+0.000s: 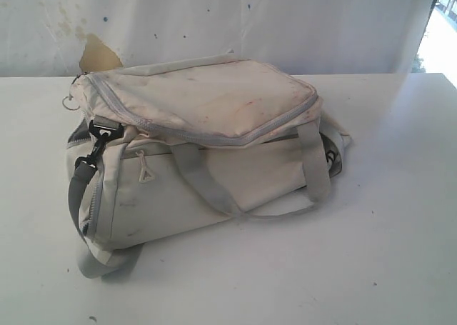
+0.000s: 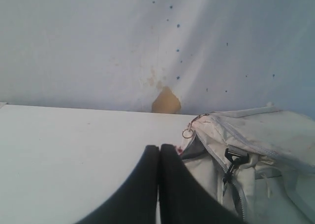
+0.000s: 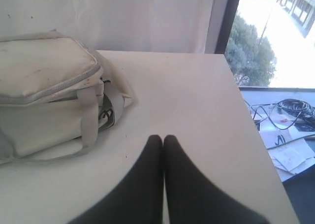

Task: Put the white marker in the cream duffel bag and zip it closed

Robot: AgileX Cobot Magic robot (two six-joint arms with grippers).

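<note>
Left tool (image 2: pixel 158 149), closed, near cream duffel bag (image 2: pixel 275 130); right tool (image 3: pixel 163 139) closed, farther off.

We see our left gripper (image 2: pixel 159 147) as two matte black fingers (image 2: pixel 140 189), smooth and unmarked, broad at the base and curving in to narrow rounded tips. Our right gripper (image 3: pixel 163 137) looks the same: plain black, smoothly tapered fingers (image 3: pixel 197 194).

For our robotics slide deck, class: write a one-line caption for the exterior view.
Grubby cream bag, top flap down, lies on a white table, grey handles draped down its side.
</note>
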